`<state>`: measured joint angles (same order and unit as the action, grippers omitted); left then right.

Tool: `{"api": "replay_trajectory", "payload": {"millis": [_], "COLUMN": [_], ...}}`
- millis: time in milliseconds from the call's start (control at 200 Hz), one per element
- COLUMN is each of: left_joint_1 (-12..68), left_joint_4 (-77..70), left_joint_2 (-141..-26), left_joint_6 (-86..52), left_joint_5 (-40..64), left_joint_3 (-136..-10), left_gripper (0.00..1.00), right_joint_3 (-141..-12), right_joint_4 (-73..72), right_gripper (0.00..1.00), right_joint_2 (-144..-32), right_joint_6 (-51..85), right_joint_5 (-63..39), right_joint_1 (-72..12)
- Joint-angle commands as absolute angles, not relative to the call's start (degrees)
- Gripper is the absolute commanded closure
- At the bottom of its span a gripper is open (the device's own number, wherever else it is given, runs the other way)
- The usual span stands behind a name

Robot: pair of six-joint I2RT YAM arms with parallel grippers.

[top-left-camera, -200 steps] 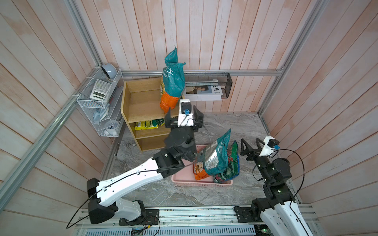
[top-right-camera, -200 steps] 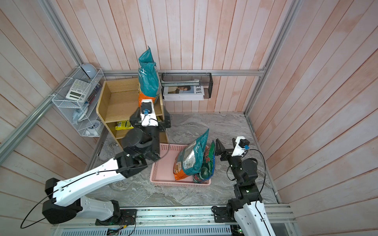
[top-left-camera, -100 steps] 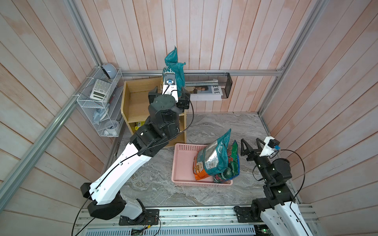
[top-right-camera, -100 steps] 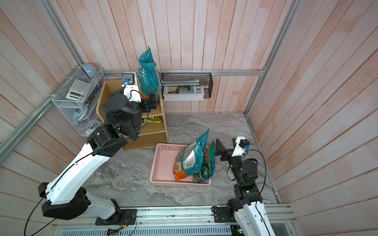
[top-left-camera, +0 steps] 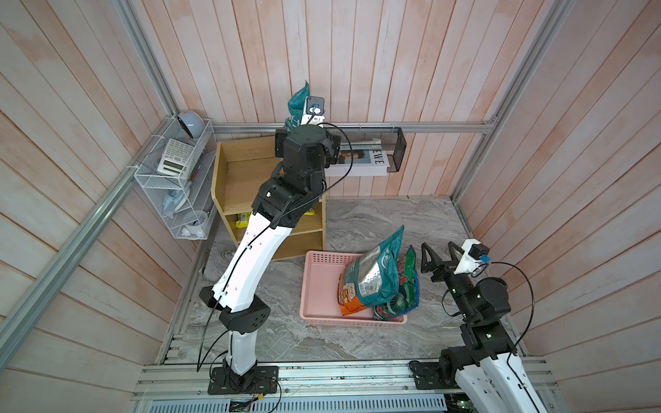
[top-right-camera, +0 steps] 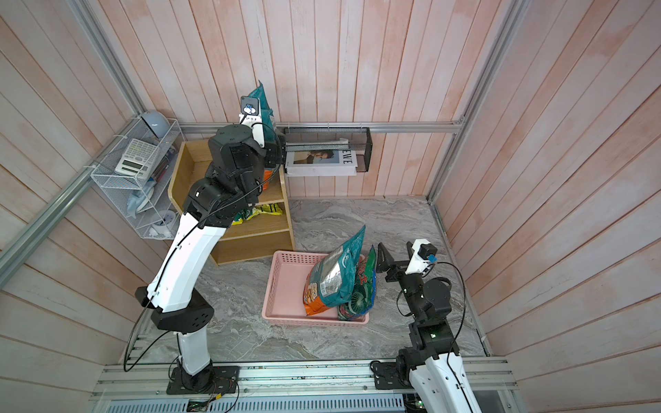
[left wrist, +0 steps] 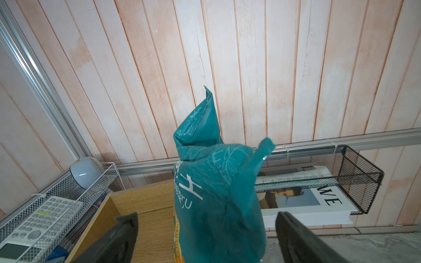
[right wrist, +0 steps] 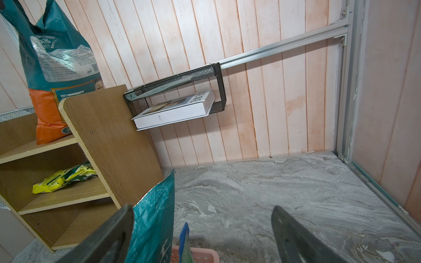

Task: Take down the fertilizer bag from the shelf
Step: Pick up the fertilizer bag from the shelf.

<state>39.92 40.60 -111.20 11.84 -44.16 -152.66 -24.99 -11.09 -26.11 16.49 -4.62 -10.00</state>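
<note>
The fertilizer bag (left wrist: pixel 216 193), teal above and orange below, stands upright on the top tier of the light-wood shelf (top-left-camera: pixel 243 178). Its orange base shows in the right wrist view (right wrist: pixel 57 68). My left gripper (left wrist: pixel 205 218) is open. One finger stands on each side of the bag's upper part, with gaps between fingers and bag. In both top views the left wrist (top-left-camera: pixel 304 148) covers most of the bag; only its teal top and a patch of its orange base show. My right gripper (top-left-camera: pixel 439 250) hangs open and empty beside the pink basket (top-left-camera: pixel 318 286).
The pink basket holds a teal-orange bag (top-left-camera: pixel 372 275) and a green bag (top-left-camera: pixel 404 286). A yellow packet (right wrist: pixel 63 177) lies on the shelf's middle tier. A white wire rack (top-left-camera: pixel 171 186) hangs left of the shelf. A black mesh basket (top-left-camera: pixel 393 150) with a book hangs to its right.
My left arm has risen from in front of the shelf up to its top tier, and the open gripper now straddles the bag. The right arm has not moved.
</note>
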Motion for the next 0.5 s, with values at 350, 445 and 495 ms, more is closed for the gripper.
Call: {"api": "replay_trajectory", "payload": {"millis": [350, 445, 495], "left_joint_1": [36.91, 37.29, 37.9], "left_joint_4": [36.62, 37.56, 37.8], "left_joint_2": [-111.77, -109.59, -108.07], "left_joint_6": [12.0, 9.58, 9.44], "left_joint_5": [-36.01, -37.25, -38.08], "left_joint_3": [-151.77, -150.7, -149.23], "left_gripper": [0.9, 1.0, 1.0], "right_joint_3": [-24.29, -24.09, -24.08], "right_joint_4": [-12.58, -12.91, -12.94], "right_gripper": [0.02, 0.02, 0.02], "right_joint_2": [-26.73, -26.67, -26.63], "right_joint_6": [16.76, 16.83, 16.85], "right_joint_5": [-5.1, -5.18, -5.31], "right_joint_1": [-10.15, -10.11, -10.11]}}
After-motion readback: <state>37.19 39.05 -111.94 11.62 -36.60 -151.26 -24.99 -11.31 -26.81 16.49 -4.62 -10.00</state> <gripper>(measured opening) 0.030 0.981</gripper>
